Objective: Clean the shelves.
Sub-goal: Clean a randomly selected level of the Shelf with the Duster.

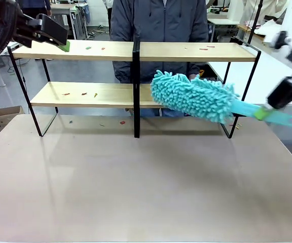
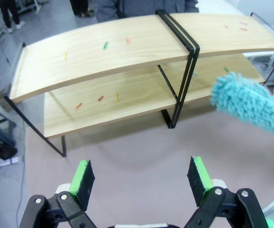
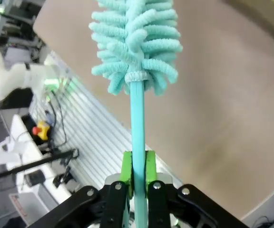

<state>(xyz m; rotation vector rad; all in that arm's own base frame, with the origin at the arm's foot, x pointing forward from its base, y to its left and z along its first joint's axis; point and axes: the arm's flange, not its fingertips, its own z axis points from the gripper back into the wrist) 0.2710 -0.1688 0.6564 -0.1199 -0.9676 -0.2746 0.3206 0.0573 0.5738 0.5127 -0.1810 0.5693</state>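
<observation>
At the far side of the pale beige worktop stand the shelves: two long light-wood boards, one above the other, in a thin black metal frame with a black post at the middle. A person in a dark grey jacket stands just behind them. Small red, green and yellow scraps lie scattered on both boards, and a few more lie on the worktop near the frame's feet.

From the right side, the right pincer is clenched on the flat turquoise handle of a fluffy turquoise microfibre duster. The right wrist view shows the two green pads pressed against either side of the handle, with the shaggy head pointing away from them. Seen from the front, the duster slopes upward to the left, and its head lies across the lower board's right half, just right of the central post. Whether the fibres touch the wood cannot be told.

High at the left, the left pincer hangs in the air on the near side of the shelves, its tip showing against the upper board's left end. Its own wrist view shows it released, the green-padded fingers spread wide with nothing between them, looking down at both tiers.
</observation>
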